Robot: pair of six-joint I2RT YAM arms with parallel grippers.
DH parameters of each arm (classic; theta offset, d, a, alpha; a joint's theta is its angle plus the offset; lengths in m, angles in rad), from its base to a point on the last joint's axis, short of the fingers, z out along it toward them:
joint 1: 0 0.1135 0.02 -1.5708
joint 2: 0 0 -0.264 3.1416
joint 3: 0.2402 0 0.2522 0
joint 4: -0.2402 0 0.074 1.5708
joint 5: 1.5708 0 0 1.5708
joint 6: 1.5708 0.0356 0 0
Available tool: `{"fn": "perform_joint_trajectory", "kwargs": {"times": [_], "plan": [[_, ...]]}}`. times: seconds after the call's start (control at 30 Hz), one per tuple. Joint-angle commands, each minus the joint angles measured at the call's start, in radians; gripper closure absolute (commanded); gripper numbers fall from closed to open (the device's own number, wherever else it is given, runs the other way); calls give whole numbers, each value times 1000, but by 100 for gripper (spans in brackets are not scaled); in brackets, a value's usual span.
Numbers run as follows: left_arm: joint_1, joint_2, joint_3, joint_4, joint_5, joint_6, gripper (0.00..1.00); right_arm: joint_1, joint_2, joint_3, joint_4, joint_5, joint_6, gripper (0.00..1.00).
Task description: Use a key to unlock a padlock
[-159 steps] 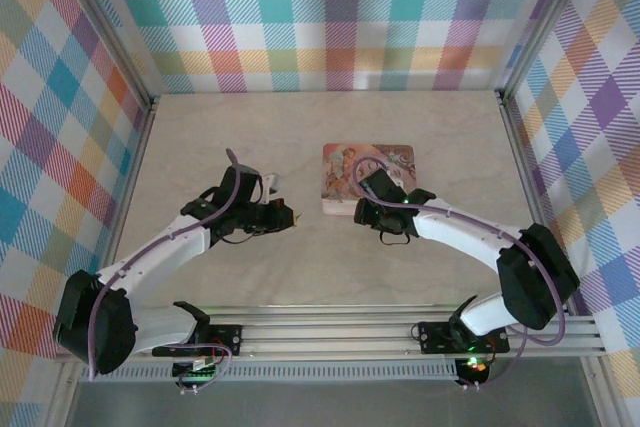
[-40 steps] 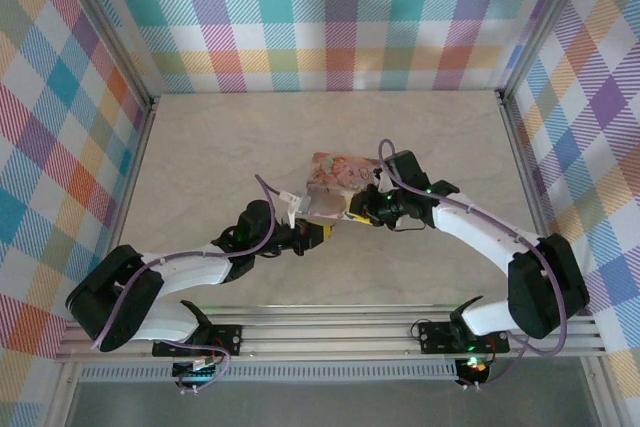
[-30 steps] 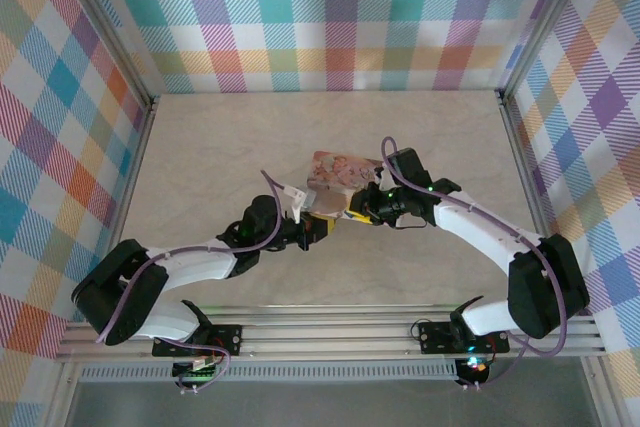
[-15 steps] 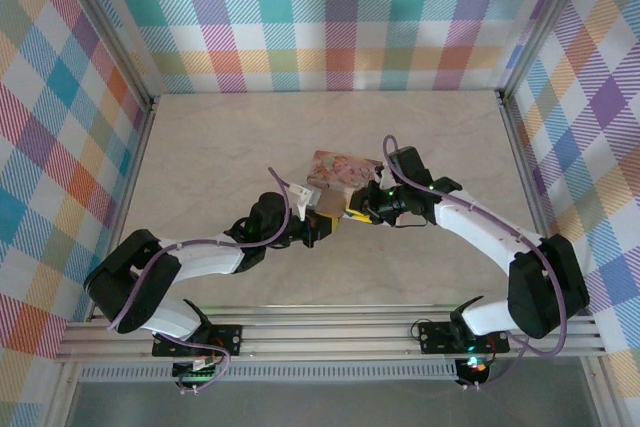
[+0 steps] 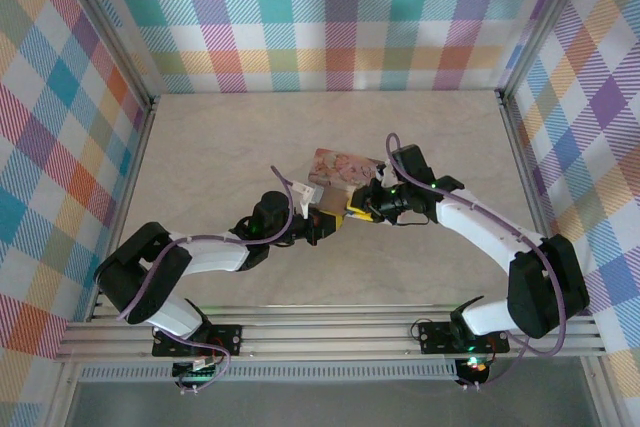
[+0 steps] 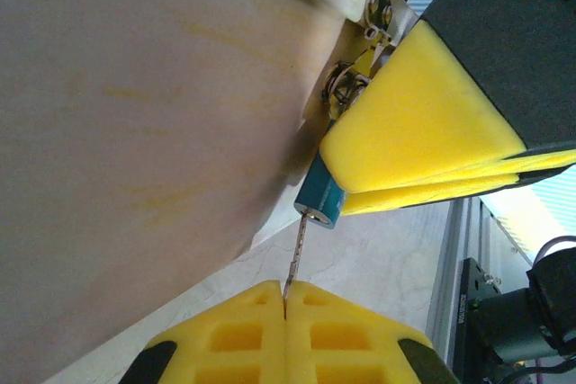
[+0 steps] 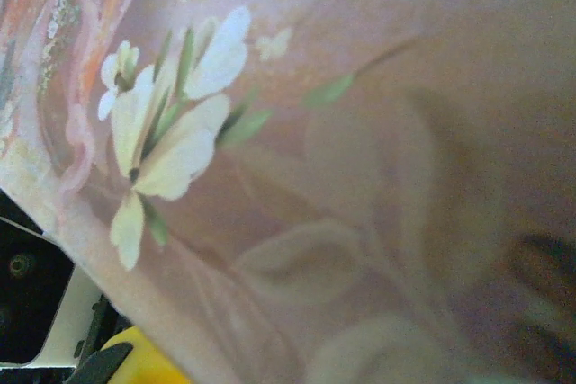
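In the left wrist view the left claw (image 6: 284,288), at 6 o'clock, is pressed together on the key (image 6: 294,254). The key's head is hidden between the pads, and its thin shaft reaches the padlock (image 6: 319,199) toward 12 o'clock. The right claw (image 6: 346,188), entering from 2 o'clock, pinches the padlock, covering all but its teal end, beside the pink box (image 6: 135,132) at 9 o'clock. Whether the key's tip is inside the lock is hard to make out.
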Motion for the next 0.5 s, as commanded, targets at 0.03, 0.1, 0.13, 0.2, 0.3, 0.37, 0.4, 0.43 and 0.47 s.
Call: {"fn": "perform_joint_trajectory", "kwargs": {"times": [0.03,0.1,0.13,0.2,0.3,0.37,0.4,0.43,0.47], "plan": [[-20,4,21,87,11,-17,100,-12,6,38,26,-63,2,100],[-21,3,11,99,10,-27,100,-18,7,40,25,-68,-1,100],[-21,0,7,103,6,-31,100,-20,7,40,25,-69,-1,100],[-22,-5,-2,108,1,-35,100,-26,8,41,22,-71,-4,100],[-24,-11,-5,100,-5,-35,100,-34,11,41,21,-79,-8,100],[-26,-10,-6,98,-10,-35,100,-36,14,43,23,-86,-10,100],[-27,-9,-4,98,-12,-35,100,-37,17,44,23,-87,-13,100],[-28,-6,-2,99,-15,-35,100,-37,19,46,23,-92,-14,100],[-28,-5,-1,105,-17,-38,100,-39,21,47,23,-96,-15,100]]}}
